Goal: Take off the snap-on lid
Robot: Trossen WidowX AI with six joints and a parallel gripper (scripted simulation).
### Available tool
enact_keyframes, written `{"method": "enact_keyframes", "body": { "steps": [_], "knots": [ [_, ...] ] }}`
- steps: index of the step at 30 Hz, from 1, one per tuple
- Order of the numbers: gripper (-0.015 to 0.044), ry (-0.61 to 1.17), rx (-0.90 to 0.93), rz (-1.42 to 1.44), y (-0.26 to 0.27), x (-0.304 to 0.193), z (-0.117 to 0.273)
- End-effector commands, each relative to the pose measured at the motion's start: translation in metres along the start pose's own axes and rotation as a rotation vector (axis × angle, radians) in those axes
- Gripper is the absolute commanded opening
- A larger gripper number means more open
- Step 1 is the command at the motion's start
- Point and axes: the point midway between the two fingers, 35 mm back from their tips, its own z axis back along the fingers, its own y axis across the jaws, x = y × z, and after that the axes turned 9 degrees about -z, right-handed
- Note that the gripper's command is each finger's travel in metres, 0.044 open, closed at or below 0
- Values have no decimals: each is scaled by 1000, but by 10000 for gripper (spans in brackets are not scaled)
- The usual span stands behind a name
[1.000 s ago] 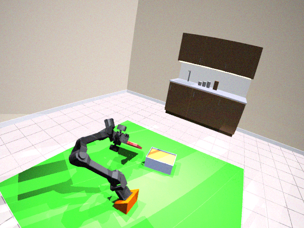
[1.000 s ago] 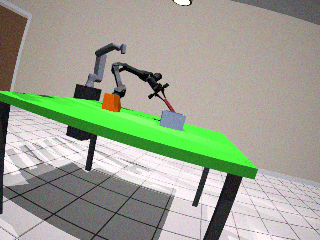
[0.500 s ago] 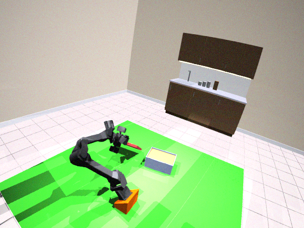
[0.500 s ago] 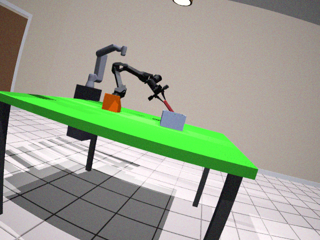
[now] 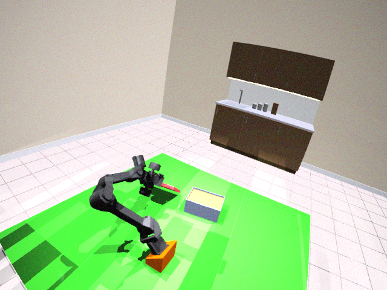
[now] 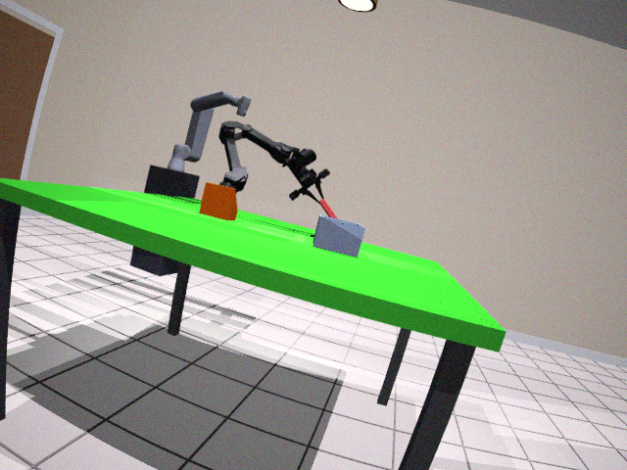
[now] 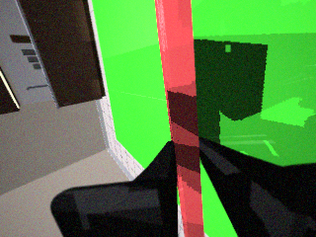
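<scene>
The storage box point(image 5: 201, 210) point(image 6: 338, 237) stands open on the green table, blue-grey outside with a pale yellow inside. The red lid point(image 5: 170, 187) point(image 6: 327, 208) point(image 7: 180, 64) is off the box, seen nearly edge-on and tilted, with its far end sloping down. My gripper point(image 5: 161, 183) point(image 6: 320, 200) point(image 7: 185, 144) is shut on the lid's edge and holds it above the table, left of the box in the top view. The lid's shadow falls on the table below it. Which face of the lid is up I cannot tell.
The green table point(image 5: 265, 237) point(image 6: 273, 258) bears the arm's orange base point(image 5: 162, 257) point(image 6: 218, 201), in front of the box in the top view. A second grey arm point(image 6: 200, 131) on a dark pedestal stands beyond the table. A kitchen counter point(image 5: 259, 137) is by the far wall.
</scene>
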Motion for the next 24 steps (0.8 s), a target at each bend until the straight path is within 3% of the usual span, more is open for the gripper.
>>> {"method": "enact_keyframes", "body": {
  "steps": [1,24],
  "knots": [
    [0,-8,7,-7,-2,3,-3],
    [0,-7,7,-8,-16,5,-14]
  ]
}}
